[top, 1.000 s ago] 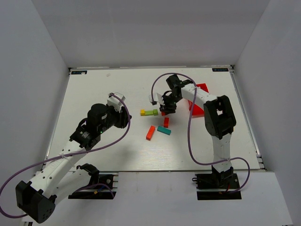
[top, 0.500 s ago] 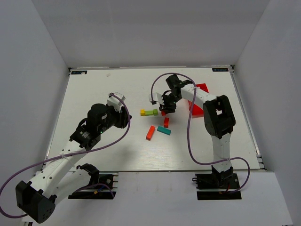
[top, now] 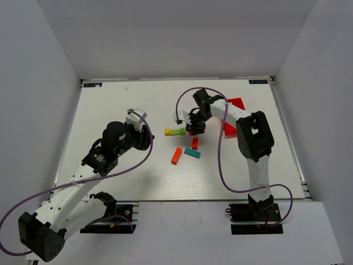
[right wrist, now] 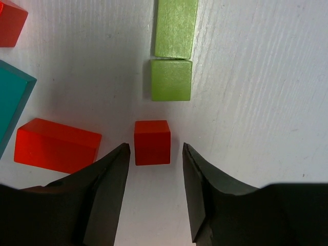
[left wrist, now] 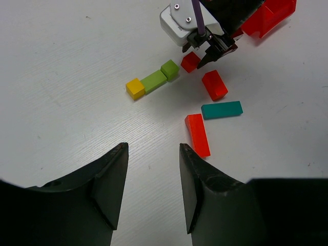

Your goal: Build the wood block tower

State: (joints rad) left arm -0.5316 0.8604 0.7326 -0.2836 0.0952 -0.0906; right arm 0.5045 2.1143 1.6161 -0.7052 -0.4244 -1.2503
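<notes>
A yellow cube [top: 167,132], a green bar [top: 175,132] and a green cube [top: 182,131] lie in a row on the table. In the right wrist view a small red cube [right wrist: 152,142] lies just short of the green cube [right wrist: 171,79]. My right gripper [right wrist: 155,147] is open, its tips either side of the red cube's near end and not touching it. From above it [top: 193,130] hides that cube. A red block [top: 194,143], a teal bar [top: 192,153] and an orange bar [top: 176,155] lie loose nearby. My left gripper [left wrist: 153,147] is open and empty, short of the orange bar [left wrist: 198,135].
A red plastic bin [top: 235,105] sits behind the right arm, also in the left wrist view [left wrist: 269,15]. White walls enclose the table on three sides. The right arm's purple cable loops over the blocks' far side.
My right gripper has moved slightly down over the red cube. The left arm and the blocks have not moved.
</notes>
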